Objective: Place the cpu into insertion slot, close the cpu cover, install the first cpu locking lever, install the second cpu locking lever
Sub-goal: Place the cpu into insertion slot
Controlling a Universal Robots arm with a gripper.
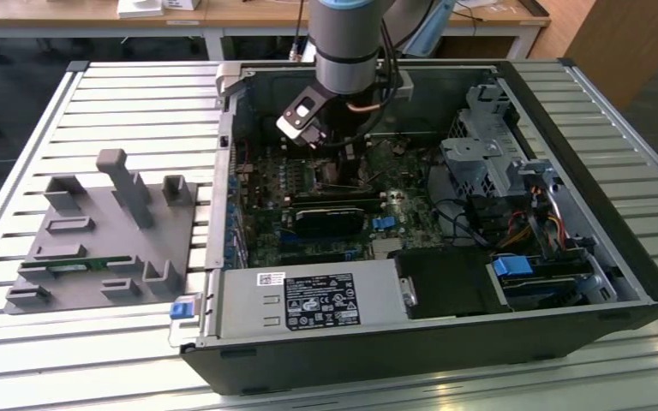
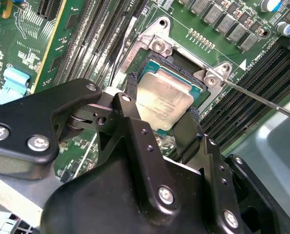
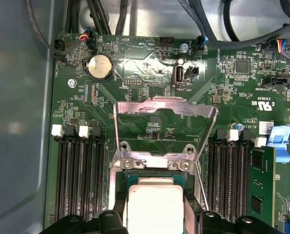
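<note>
cpu (image 3: 155, 209) cut off by the first wrist view's edge, insertion slot (image 2: 178, 61) mostly hidden under the cpu, gripper (image 2: 162, 97) fingers masking the cpu's sides

Quick head count from my end:
- one cpu (image 2: 164, 97)
- one insertion slot (image 2: 179, 62)
- one cpu cover (image 3: 164, 109)
- two screws (image 3: 129, 165) on the cover's hinge bracket
- one coin cell battery (image 3: 100, 67)
- four white memory-slot clips (image 3: 57, 130), two per side
- two fingers (image 2: 184, 136) on my one gripper (image 2: 162, 106)
- one grey parts fixture (image 1: 100, 240)
- one computer case (image 1: 421, 360)
- one power supply (image 1: 306, 300)
</note>
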